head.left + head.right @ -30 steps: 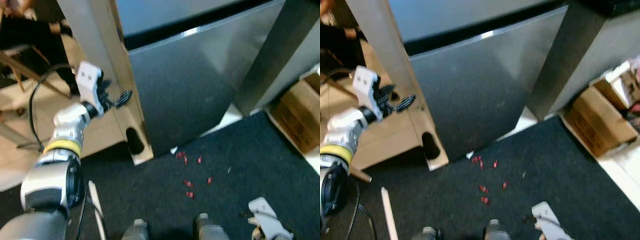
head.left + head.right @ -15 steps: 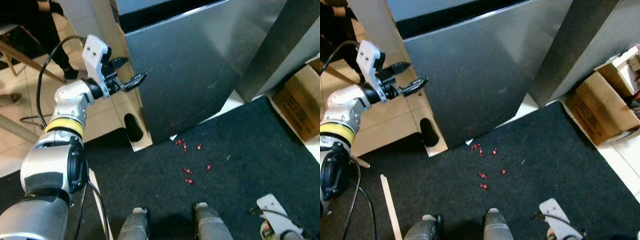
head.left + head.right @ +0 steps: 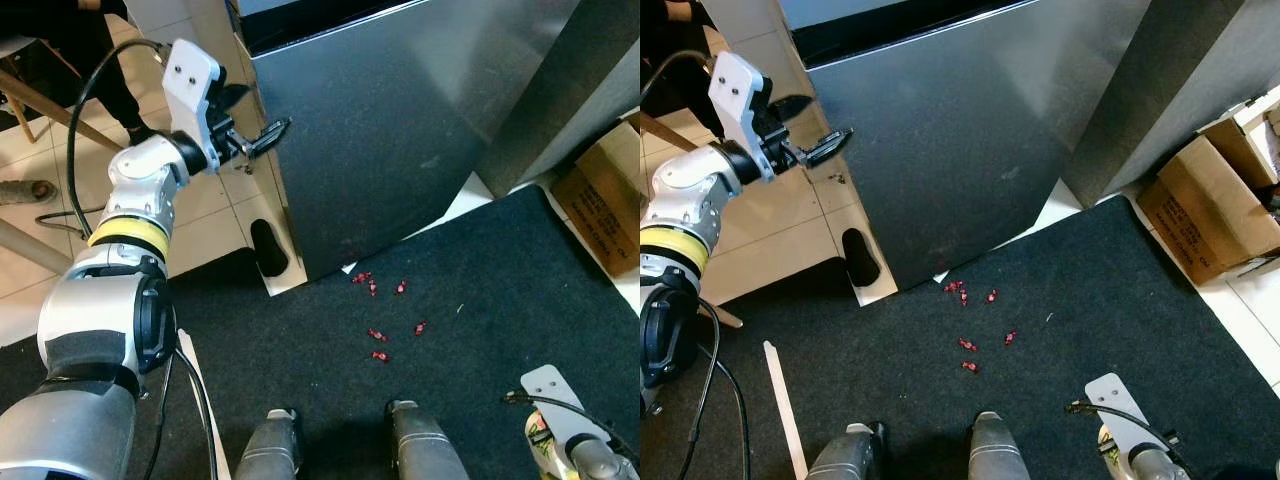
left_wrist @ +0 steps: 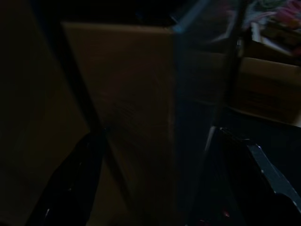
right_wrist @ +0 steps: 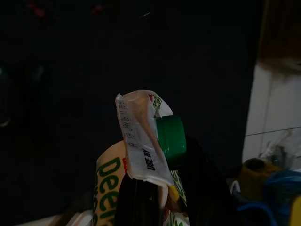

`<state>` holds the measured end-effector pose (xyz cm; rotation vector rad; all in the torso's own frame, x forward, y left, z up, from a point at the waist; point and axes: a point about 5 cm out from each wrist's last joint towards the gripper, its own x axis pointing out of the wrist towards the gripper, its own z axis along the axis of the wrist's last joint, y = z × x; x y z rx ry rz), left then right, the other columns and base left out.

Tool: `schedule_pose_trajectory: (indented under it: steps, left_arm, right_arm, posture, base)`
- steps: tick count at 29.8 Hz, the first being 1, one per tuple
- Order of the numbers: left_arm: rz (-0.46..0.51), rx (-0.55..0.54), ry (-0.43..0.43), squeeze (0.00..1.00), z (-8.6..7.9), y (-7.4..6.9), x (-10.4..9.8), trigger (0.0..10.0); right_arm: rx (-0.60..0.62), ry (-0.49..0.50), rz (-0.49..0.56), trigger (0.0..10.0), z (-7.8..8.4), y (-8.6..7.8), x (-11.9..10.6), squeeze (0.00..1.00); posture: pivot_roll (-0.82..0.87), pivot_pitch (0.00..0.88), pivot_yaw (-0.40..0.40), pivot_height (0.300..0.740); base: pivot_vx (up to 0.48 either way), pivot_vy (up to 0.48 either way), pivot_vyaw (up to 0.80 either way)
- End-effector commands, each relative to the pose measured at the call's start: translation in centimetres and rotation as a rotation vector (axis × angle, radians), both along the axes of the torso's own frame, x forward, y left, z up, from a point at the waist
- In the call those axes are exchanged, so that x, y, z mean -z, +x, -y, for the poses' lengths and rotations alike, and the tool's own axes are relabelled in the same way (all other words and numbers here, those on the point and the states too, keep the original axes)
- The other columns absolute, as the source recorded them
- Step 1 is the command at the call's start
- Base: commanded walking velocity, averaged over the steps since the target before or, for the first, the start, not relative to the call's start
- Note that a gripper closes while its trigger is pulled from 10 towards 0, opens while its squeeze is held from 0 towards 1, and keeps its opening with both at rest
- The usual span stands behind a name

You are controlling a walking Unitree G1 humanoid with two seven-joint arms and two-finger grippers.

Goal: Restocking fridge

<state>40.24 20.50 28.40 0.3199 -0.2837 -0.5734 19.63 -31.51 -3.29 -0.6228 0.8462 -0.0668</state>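
Closed fridge door, a dark steel panel filling the far half of the scene above the dark carpet. Over the last second the left hand has risen from beside the wooden side panel to the door's left edge, fingers wide apart and gripping nothing; the door is probably about to be pulled open. The right hand, low at near right, is closed around a carton with a green cap, the item to be stocked. Small red scraps lie on the carpet.
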Motion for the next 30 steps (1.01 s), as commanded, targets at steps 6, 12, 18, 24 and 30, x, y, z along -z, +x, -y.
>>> schedule_pose_trajectory:
  steps: [6,12,18,24,30]
  left_arm:
    - [-0.020,-0.081,-0.003,0.00,-0.6,0.3,-0.2,10.0]
    - [-0.036,-0.064,-0.072,0.00,0.2,0.6,-0.3,10.0]
    - [-0.073,0.114,-0.107,0.00,1.9,0.4,-0.2,10.0]
    - [-0.115,0.418,-0.069,0.00,5.2,-0.3,-0.2,10.0]
    - [-0.121,0.685,-0.030,0.00,7.7,-1.2,-0.7,10.0]
  right_arm:
    - [0.022,-0.019,0.026,10.0,1.1,-0.4,-0.5,0.00]
    - [0.029,-0.039,0.034,10.0,2.2,-0.9,-0.9,0.00]
    - [0.035,-0.048,0.041,10.0,2.7,-1.0,-1.2,0.00]
    - [0.037,-0.045,0.045,10.0,2.6,-0.9,-1.2,0.00]
    - [0.039,-0.037,0.058,10.0,2.2,-0.5,-1.2,0.00]
  posture:
    - [-0.24,0.363,0.034,0.740]
    - [-0.28,0.376,0.029,0.740]
    - [-0.28,0.384,0.029,0.740]
    - [-0.27,0.378,0.031,0.740]
    - [-0.26,0.365,0.041,0.740]
  base:
    - [0.000,0.000,0.00]
    - [0.000,0.000,0.00]
    - [0.000,0.000,0.00]
    - [0.000,0.000,0.00]
    - [0.000,0.000,0.00]
